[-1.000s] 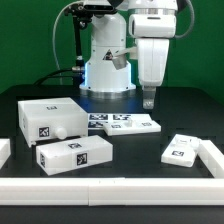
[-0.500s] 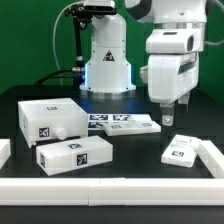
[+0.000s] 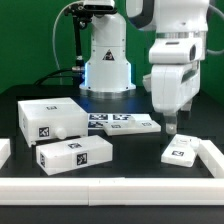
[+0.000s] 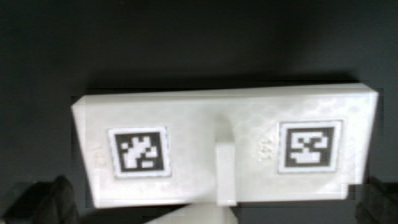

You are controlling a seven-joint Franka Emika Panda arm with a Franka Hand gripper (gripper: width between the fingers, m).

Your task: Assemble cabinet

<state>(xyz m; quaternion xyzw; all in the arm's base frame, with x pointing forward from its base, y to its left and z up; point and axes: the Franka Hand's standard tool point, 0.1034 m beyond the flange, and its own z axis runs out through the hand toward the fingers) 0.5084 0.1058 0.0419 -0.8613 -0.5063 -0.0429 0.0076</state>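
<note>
The cabinet [image 3: 48,118], a large white box with a tag and a small round knob on its front, stands at the exterior view's left. My gripper [image 3: 172,124] hangs open and empty just above a small flat white panel [image 3: 183,152] at the exterior view's right. In the wrist view this panel [image 4: 214,112] fills the frame, with two square tags and a raised middle rib. My gripper [image 4: 203,206] shows only as dark fingertips [image 4: 36,200] at the frame's corners, apart and touching nothing.
A smaller long white block [image 3: 75,154] with tags lies in front of the cabinet. The marker board [image 3: 125,123] lies at the table's middle. A white rail [image 3: 110,186] runs along the front edge and another [image 3: 212,153] stands beside the panel. The robot base [image 3: 107,70] is behind.
My gripper has moved toward the exterior view's right and downward, from above the marker board's end to just over the small flat panel. No part has moved.
</note>
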